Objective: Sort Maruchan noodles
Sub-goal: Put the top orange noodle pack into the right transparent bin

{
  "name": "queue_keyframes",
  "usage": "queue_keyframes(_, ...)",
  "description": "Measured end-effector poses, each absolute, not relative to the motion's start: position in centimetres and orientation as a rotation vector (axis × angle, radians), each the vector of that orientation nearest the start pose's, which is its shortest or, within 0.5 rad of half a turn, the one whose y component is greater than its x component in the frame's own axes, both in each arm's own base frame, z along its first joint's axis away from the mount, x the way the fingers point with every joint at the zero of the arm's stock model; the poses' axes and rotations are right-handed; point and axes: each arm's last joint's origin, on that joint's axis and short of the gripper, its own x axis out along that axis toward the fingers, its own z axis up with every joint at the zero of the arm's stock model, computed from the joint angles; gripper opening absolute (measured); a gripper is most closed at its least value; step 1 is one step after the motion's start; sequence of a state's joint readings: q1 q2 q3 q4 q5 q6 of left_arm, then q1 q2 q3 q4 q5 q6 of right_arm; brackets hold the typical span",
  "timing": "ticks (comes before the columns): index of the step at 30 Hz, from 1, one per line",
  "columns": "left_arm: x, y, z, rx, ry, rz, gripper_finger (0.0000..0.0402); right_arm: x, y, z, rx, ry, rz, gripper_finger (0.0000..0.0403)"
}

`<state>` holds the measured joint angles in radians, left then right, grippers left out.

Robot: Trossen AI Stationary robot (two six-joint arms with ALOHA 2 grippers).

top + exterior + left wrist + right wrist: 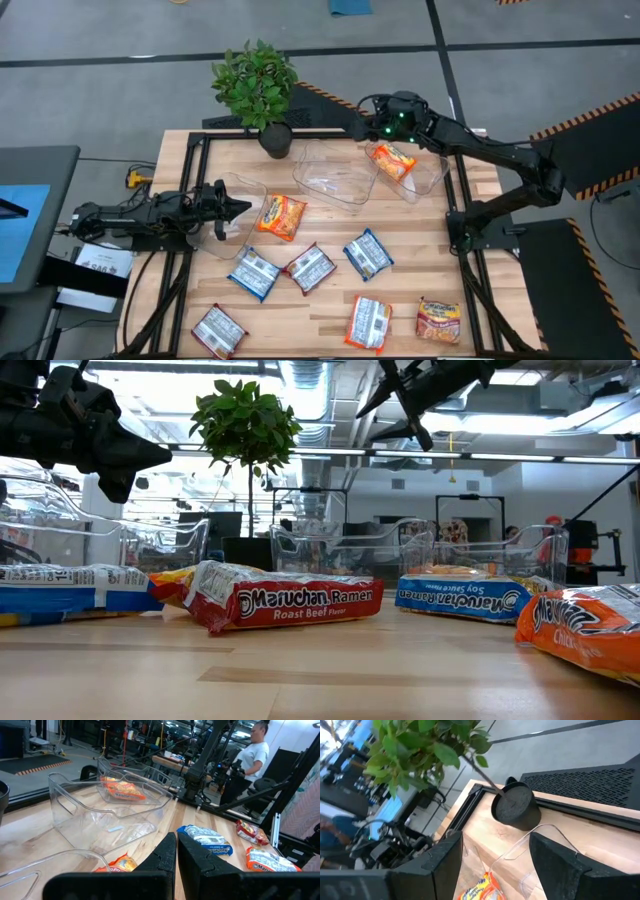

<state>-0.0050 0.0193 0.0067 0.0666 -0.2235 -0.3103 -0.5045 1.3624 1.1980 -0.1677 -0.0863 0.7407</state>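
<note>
High view: orange packet in bin just beside open right end effector.

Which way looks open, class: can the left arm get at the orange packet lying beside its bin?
Probably yes. The left gripper hangs close beside the orange packet, which lies flat on bare wood with nothing on top; the clear bin sits alongside, not between.

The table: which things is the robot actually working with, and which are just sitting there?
For the job: noodle packets scattered on the table; an orange packet in a clear bin; two more clear bins.

Just sitting there: potted plant.
</note>
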Motion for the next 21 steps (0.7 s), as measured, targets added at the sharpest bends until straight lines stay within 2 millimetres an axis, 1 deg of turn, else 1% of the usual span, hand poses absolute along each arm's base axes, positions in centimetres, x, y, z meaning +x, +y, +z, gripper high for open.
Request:
queue_keyframes(11, 9.8, 0.6, 17.1, -0.315, -0.087, 0.209, 0.0000, 27.3, -13.9, 34.5, 0.777, 0.243, -0.411, 0.0255)
queue_keyframes(21, 9.8, 0.6, 17.1, -0.315, -0.087, 0.209, 0.0000, 28.1, -11.6, 34.3, 0.692, 0.352, -0.192, 0.0255)
